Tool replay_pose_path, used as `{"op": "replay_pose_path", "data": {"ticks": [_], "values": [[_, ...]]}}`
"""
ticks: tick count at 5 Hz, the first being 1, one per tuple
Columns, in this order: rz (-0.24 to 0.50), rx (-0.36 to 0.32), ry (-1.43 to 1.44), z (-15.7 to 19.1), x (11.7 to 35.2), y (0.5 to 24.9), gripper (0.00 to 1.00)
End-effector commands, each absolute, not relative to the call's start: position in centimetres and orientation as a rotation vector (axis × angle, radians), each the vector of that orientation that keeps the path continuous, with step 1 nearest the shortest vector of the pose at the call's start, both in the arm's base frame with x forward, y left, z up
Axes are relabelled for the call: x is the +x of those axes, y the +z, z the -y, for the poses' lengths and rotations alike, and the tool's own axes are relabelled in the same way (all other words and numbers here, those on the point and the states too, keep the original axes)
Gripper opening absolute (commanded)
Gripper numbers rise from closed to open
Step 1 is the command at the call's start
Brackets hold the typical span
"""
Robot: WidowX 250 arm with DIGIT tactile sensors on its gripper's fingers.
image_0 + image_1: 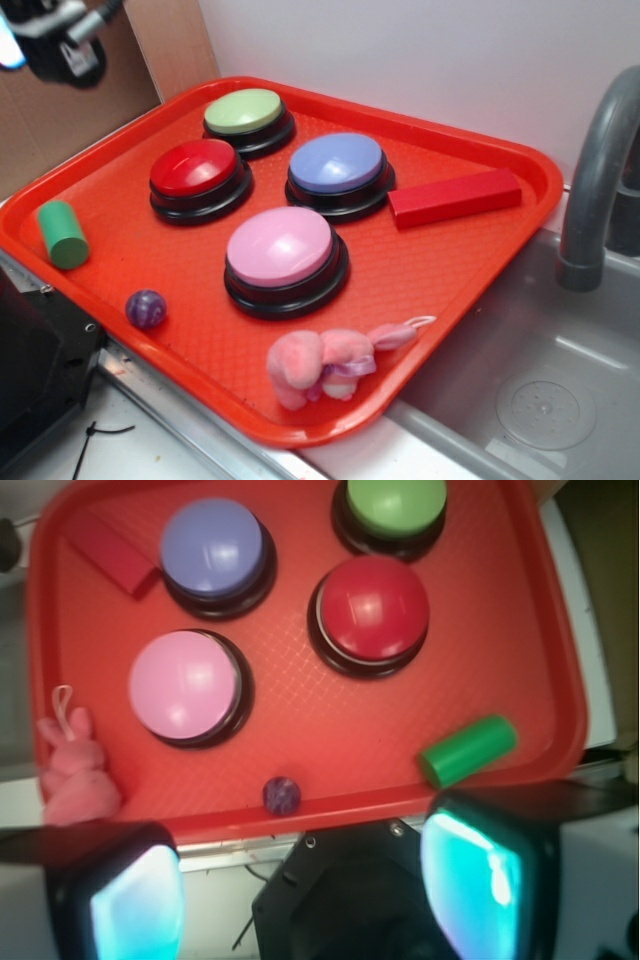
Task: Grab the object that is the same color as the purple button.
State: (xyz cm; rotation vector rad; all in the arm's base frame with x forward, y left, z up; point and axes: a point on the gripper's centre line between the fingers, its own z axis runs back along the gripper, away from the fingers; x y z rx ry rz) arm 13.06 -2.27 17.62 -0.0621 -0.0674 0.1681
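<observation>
Gripper (300, 880) high above tray (500, 240), jaws spread wide, grasping nothing, prob. for overview. Purple ball (146, 309) loose at tray's near-left edge, betw. green cylinder (63, 234) & pink plush (325, 362), clear of pink button (285, 258).

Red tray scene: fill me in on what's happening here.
Nothing is held yet. The gripper hangs open above the near edge of the red tray, which carries four buttons, a red block, a green cylinder and a pink plush toy. The small purple ball, matching the purple button, lies untouched.
</observation>
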Motion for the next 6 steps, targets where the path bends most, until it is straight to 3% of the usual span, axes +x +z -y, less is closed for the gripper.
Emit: {"op": "replay_pose_path", "data": {"ticks": [1, 2, 4, 6], "values": [[0.027, -0.064, 0.210, 3.6, 14.3, 12.7, 1.00], [0.005, -0.046, 0.171, 4.2, 14.2, 11.3, 1.00], [-0.127, 0.000, 0.174, 4.0, 12.7, 6.3, 1.00], [-0.180, 0.029, 0.139, 4.4, 11.1, 3.9, 1.00]]}}
